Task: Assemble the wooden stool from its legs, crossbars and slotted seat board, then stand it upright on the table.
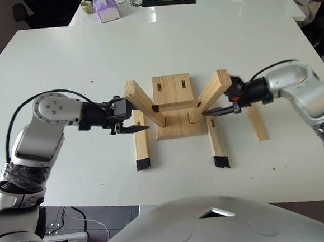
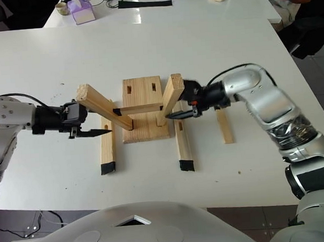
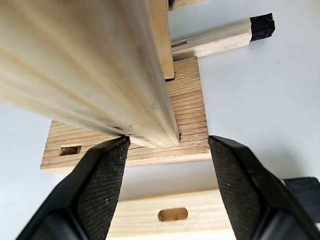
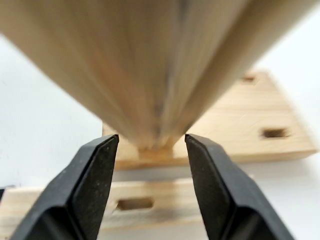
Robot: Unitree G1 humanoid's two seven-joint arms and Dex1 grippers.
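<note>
The slotted seat board [image 1: 176, 128] lies flat at the table's centre. Over it two legs lean outward, joined by a crossbar [image 1: 176, 105]. The left leg [image 1: 145, 104] slants up toward my left gripper [image 1: 140, 127]. Its fingers [image 3: 107, 170] are open and straddle the leg's foot, with a gap on one side. My right gripper [image 1: 209, 112] is open at the right leg [image 1: 215, 90] near its foot. Two loose legs [image 1: 142, 150] [image 1: 217, 146] with black end caps lie one on each side of the board.
A short loose crossbar [image 1: 256, 122] lies on the table under my right forearm. A second table behind carries a purple tissue box [image 1: 106, 8], a cup and cables. Bare tabletop [image 1: 62, 67] stretches far left, far right and along the near edge.
</note>
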